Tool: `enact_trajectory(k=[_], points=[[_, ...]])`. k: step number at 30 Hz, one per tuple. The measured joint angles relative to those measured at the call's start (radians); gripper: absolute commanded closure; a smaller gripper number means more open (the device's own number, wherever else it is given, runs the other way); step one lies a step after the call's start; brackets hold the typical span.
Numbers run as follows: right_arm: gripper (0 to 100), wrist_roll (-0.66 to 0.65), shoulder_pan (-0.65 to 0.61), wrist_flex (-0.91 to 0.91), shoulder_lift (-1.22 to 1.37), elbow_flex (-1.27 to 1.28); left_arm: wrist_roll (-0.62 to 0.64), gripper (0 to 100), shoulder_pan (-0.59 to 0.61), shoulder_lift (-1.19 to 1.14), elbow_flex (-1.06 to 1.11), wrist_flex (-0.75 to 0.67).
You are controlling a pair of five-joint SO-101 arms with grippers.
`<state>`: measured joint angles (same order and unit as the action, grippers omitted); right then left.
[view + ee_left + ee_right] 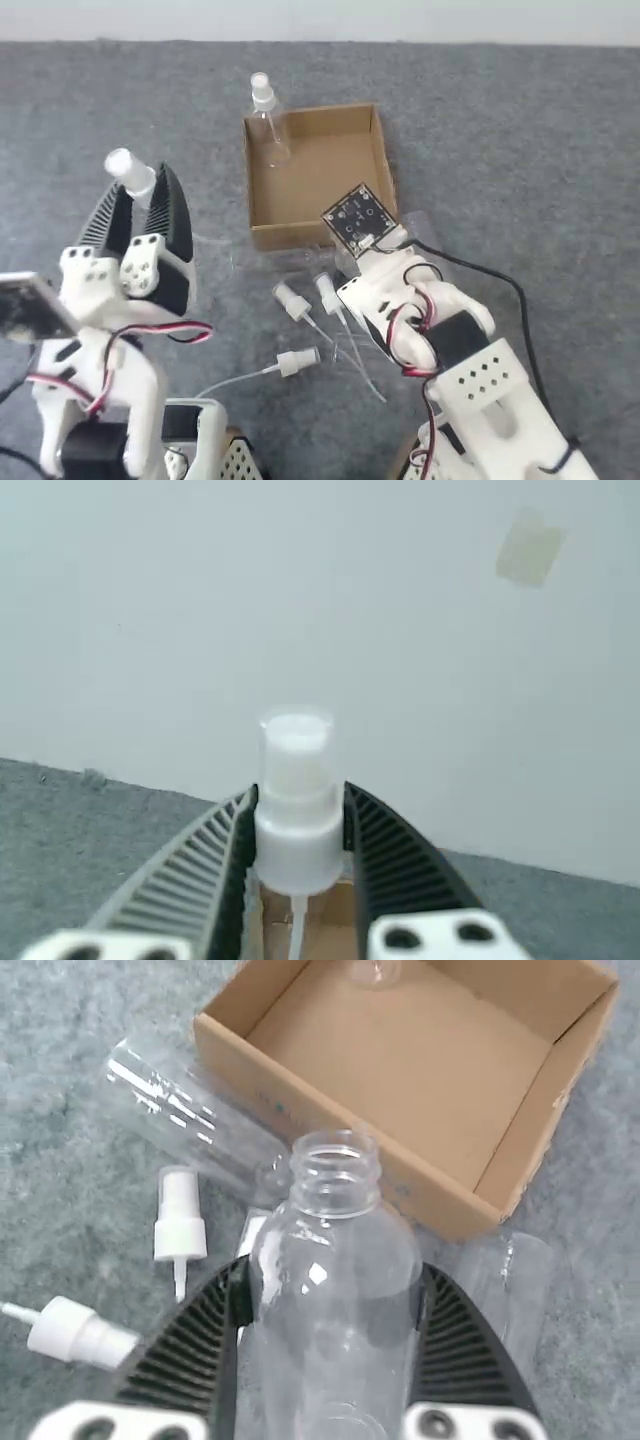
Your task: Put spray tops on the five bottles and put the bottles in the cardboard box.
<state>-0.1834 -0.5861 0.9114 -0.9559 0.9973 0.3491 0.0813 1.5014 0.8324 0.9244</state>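
Now your left tool [297, 810] clenches a spray top [296, 750], while your right tool [332, 1268] grips an uncapped bottle [335, 1210]. At twelve o'clock the cardboard box [290, 236] holds one capped bottle [268, 125].

— Where's the square brown cardboard box [320, 175]?
— Far middle of the grey carpet [520, 130]. A capped clear plastic bottle [268, 125] stands in its far-left corner.
— Before it?
— A lying clear bottle [180, 1115] along the near wall, three loose white spray tops [297, 302] nearer.
— Held?
— A white spray top [297, 820] in the left gripper [298, 795], left of the box. An open clear bottle [335, 1220] in the right gripper [332, 1270], before it.
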Motion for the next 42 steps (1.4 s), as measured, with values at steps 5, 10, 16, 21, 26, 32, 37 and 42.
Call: enact_trajectory(k=[5,10,16,21,26,32,37,42], points=[[89.8,0.000,0.000,-0.044,-0.012,0.028,0.003,99,-0.074,0.031,0.031,-0.003],[89.8,0.002,-0.040,-0.063,-0.012,0.035,0.003,99,-0.086,0.083,0.097,-0.018],[89.8,0.002,-0.077,-0.069,-0.012,0.035,0.003,99,-0.089,0.189,0.133,-0.018],[89.8,0.002,-0.077,-0.074,-0.012,0.041,0.003,99,-0.097,0.241,0.166,-0.018],[89.8,0.002,-0.077,-0.141,-0.018,0.103,0.003,99,-0.097,0.247,0.166,-0.018],[89.8,-0.023,-0.077,-0.184,-0.018,0.126,0.003,99,-0.095,0.250,0.166,-0.018],[89.8,-0.032,-0.109,-0.184,-0.018,0.126,0.003,99,-0.100,0.250,0.169,-0.018],[89.8,-0.037,-0.143,-0.184,-0.118,0.181,0.003,99,-0.098,0.250,0.169,-0.018]])
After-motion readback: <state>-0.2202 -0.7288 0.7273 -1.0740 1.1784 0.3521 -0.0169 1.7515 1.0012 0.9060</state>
